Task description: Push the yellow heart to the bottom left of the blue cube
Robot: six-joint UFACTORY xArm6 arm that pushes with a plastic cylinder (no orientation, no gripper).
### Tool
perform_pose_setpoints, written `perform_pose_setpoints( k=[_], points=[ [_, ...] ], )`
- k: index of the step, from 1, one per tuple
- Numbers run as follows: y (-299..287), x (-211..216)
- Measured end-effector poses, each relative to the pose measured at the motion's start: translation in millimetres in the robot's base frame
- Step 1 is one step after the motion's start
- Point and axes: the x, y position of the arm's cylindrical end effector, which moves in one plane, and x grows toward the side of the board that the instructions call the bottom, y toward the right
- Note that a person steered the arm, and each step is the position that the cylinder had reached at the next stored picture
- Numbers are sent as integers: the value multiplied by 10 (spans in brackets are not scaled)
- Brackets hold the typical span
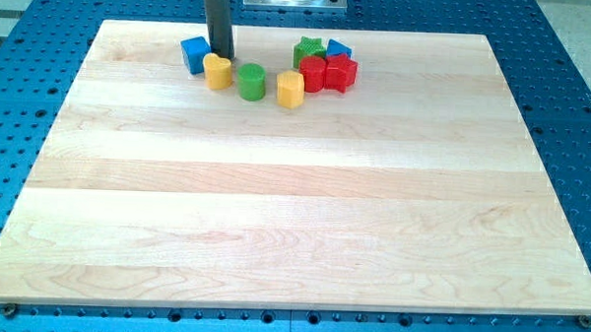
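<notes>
The yellow heart [217,72] stands near the board's top edge, just right of and slightly below the blue cube [194,54]. The two look almost touching. My tip [221,56] comes down just behind the heart's top edge, right of the blue cube, in contact with or very close to the heart.
A green cylinder [251,82] stands right of the heart, then a yellow hexagonal block [290,89]. Further right is a cluster: a green star [308,52], a blue block [338,50], and two red blocks [313,73] [341,73]. The wooden board [293,225] lies on a blue perforated table.
</notes>
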Motion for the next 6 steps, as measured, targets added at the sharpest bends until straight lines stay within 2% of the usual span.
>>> perform_pose_setpoints(
  k=[1, 2, 6],
  points=[
    [835, 117],
    [1076, 472],
    [-733, 756]
  ],
)
